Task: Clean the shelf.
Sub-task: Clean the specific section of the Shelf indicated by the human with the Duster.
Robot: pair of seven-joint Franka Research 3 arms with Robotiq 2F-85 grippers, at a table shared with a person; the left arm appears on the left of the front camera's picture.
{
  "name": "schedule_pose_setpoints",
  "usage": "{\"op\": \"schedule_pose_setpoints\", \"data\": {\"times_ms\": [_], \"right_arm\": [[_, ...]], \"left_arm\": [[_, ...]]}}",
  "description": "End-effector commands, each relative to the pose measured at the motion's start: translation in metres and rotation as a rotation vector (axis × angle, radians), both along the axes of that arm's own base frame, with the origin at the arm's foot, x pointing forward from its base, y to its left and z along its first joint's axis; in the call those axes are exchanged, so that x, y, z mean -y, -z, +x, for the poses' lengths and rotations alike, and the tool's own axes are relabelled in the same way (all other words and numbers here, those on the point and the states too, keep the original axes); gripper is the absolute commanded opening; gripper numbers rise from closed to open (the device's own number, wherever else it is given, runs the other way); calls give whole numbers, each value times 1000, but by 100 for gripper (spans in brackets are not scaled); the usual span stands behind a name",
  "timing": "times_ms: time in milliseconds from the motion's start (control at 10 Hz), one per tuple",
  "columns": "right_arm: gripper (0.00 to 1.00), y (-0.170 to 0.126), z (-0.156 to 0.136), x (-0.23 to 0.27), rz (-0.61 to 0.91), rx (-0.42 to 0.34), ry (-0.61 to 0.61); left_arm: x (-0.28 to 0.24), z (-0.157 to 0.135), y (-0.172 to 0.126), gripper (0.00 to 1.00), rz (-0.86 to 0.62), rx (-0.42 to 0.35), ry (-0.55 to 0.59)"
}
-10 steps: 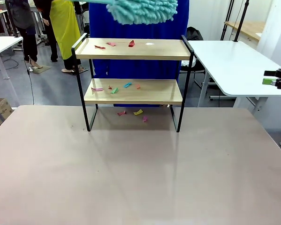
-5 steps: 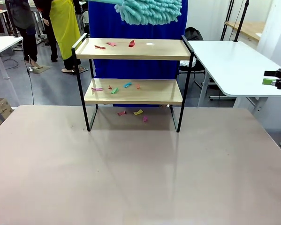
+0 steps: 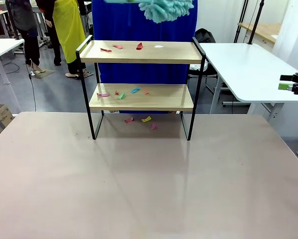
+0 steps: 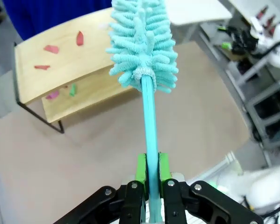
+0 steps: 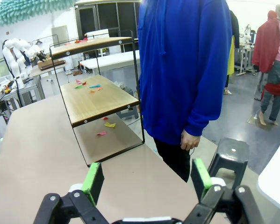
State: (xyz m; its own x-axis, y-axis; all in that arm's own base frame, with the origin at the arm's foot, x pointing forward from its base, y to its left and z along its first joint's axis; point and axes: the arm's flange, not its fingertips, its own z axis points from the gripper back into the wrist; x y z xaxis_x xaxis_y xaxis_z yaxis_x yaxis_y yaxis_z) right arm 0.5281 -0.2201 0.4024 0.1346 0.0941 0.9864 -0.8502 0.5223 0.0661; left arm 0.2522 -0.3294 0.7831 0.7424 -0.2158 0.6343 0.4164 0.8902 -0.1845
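To the right went the fluffy duster (image 3: 166, 10), high above the shelf (image 3: 173, 52). Its stick sits squeezed in the left gripper (image 4: 149, 168); the right gripper (image 5: 147, 179) gapes with nothing inside. No paper bits (image 3: 140, 46) look swept off yet.

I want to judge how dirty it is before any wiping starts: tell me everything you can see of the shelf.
The shelf is a small two-tier rack: two light wooden boards in a thin black metal frame with four legs. It stands upright at the far middle of the table. Small coloured paper scraps lie on both boards, and more lie on the table beneath it. The teal duster hangs above the top board, apart from it.
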Motion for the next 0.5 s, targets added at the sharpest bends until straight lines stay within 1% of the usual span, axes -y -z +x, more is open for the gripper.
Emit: {"op": "schedule_pose_setpoints", "data": {"times_ms": [0,200,400], "right_arm": [[100,-2,0,-2,0,4,-4],[100,-2,0,-2,0,4,-4],[100,-2,0,-2,0,4,-4]], "left_arm": [[43,18,10,13,17,46,-197],[75,29,25,13,-14,9,-265],[99,43,36,13,-61,7,-312]]}}
